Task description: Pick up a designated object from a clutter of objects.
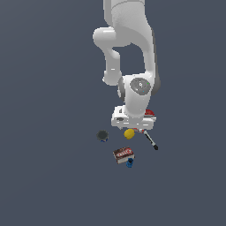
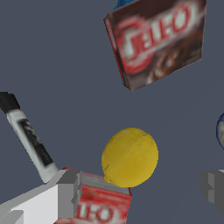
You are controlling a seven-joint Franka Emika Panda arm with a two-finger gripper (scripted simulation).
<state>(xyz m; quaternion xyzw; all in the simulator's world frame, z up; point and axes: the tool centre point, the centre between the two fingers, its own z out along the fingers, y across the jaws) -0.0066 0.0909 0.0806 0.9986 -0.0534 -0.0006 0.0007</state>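
Observation:
The designated object, a plain yellow lumpy ball [image 1: 129, 133], lies on the grey floor just below my hand. In the wrist view the ball [image 2: 130, 156] sits between my two fingers, closer to one finger [image 2: 68, 192] than to the other [image 2: 214, 186], and touches neither. My gripper [image 1: 132, 126] [image 2: 140, 189] is open and empty, low over the ball. The clutter lies around it: a brown labelled box [image 1: 123, 154] [image 2: 159, 39], a red labelled box [image 2: 98, 205] against the ball, and a black-tipped pen [image 1: 150, 140] [image 2: 28, 140].
A dark grey disc [image 1: 102, 134] lies toward the exterior view's left of the ball. A blue piece [image 1: 129, 164] sits by the brown box. A red item [image 1: 150, 112] shows partly behind my hand. A blue edge [image 2: 221, 129] shows at the wrist view's border.

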